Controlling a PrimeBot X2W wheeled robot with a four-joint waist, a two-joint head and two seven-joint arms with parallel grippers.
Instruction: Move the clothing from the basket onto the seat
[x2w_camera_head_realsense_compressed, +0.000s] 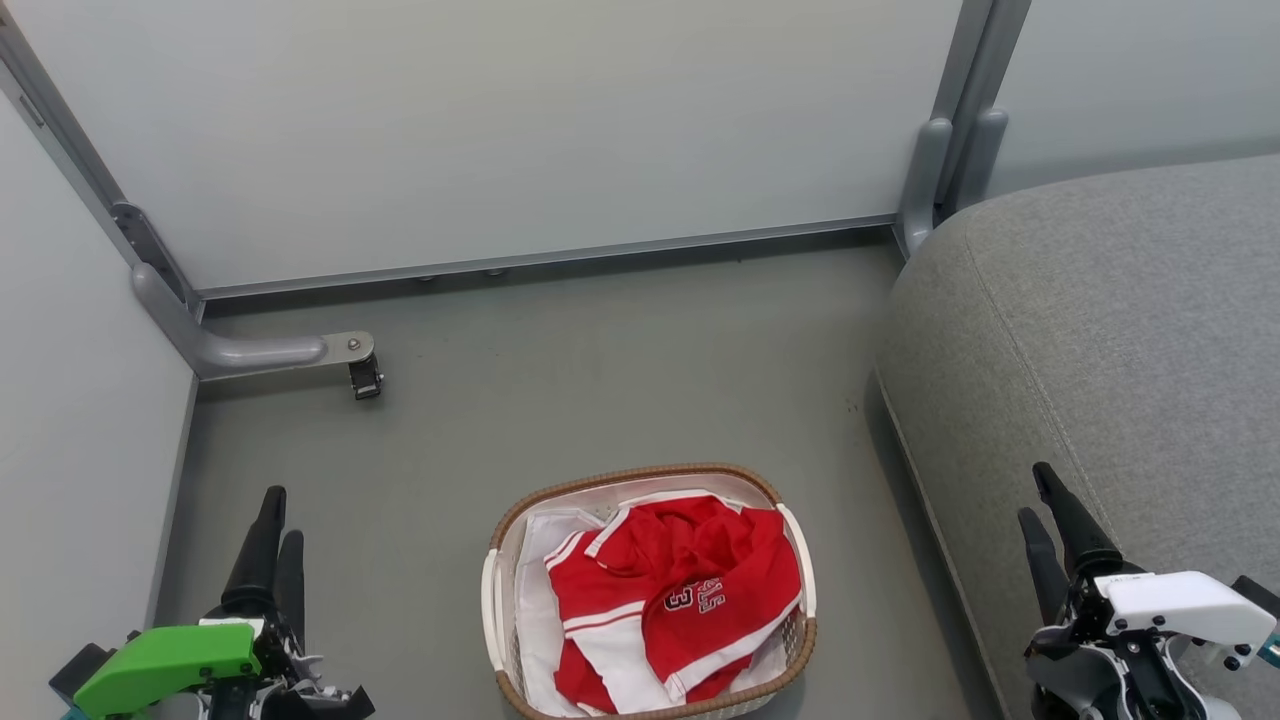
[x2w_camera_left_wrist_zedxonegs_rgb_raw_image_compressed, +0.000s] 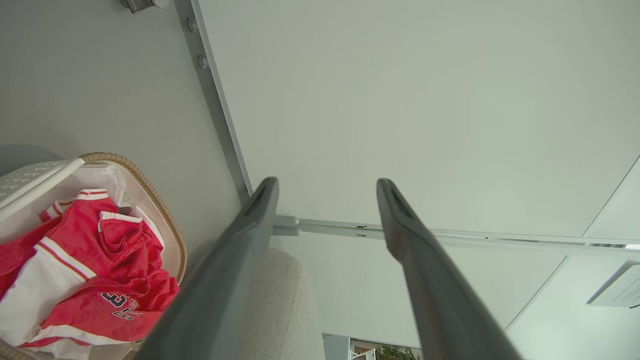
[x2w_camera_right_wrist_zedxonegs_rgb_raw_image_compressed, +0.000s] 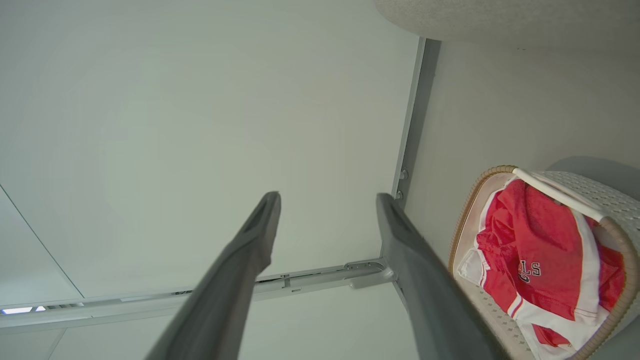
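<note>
I see the clothing (x2w_camera_head_realsense_compressed: 672, 600) bunched in the basket (x2w_camera_head_realsense_compressed: 640, 472) on the floor (x2w_camera_head_realsense_compressed: 560, 380), near the seat (x2w_camera_head_realsense_compressed: 1100, 330) on its right, while my left gripper (x2w_camera_head_realsense_compressed: 282, 515) and right gripper (x2w_camera_head_realsense_compressed: 1033, 492) both hang spread wide, holding nothing.

Pale grey partition panels (x2w_camera_head_realsense_compressed: 520, 130) span the upper frame above a smooth grey floor (x2w_camera_head_realsense_compressed: 600, 380); a grey metal bracket (x2w_camera_head_realsense_compressed: 260, 352) with a black caster (x2w_camera_head_realsense_compressed: 366, 380) sits centre left.
</note>
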